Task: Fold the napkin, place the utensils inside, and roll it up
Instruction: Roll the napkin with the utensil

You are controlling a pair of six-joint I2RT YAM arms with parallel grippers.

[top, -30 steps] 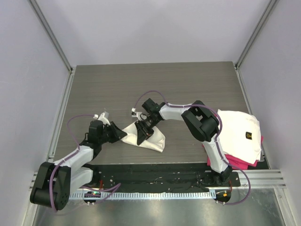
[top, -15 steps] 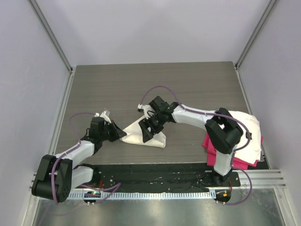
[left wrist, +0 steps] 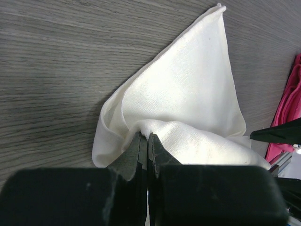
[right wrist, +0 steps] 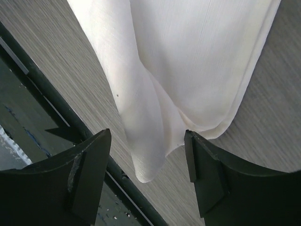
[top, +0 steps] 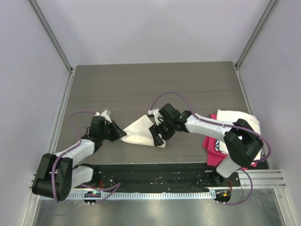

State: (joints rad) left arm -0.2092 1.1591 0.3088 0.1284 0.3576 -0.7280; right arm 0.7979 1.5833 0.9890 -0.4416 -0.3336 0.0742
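Note:
The napkin lies on the wood table as a cream-white folded wedge, also seen in the left wrist view and the right wrist view. My left gripper is shut on the napkin's left fold. Over the napkin's right end my right gripper stands open, its fingers either side of a hanging corner, not touching it. The utensils are out of view.
A folded white cloth with a small dark logo lies on pink cloth at the right edge. The black base rail runs along the near table edge, close under the napkin's corner.
My right gripper has let go of the napkin, opened and drawn back to the right. The left gripper has closed fully on the left fold. The napkin now lies flatter.

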